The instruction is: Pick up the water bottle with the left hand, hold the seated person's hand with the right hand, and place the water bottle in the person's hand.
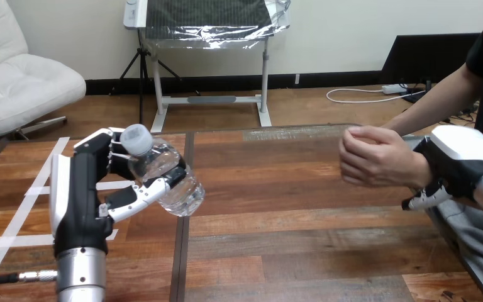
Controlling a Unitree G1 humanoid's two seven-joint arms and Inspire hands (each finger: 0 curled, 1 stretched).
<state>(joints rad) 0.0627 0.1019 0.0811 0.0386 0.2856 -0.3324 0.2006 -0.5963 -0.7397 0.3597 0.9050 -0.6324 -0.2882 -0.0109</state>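
Your left hand (83, 189) has its fingers and thumb wrapped round the clear water bottle (166, 176). The bottle hangs clear of the table (289, 245), tipped so its white cap (135, 139) points up and to the left. Held by the body like this, its lower end faces right, toward the receiver, which looks like the reason for the tilt.

At the right, your right hand (456, 157) sits at the person's wrist, its back over the wrist and its fingers curling in beneath. It appears to be clasping the wrist, likely to steady the target. The person's hand (377, 157) is loosely closed, knuckles toward the bottle, and not yet opened to receive. The bottle lies well apart from it, to its left at roughly the same height, so you have the crossing left to make.
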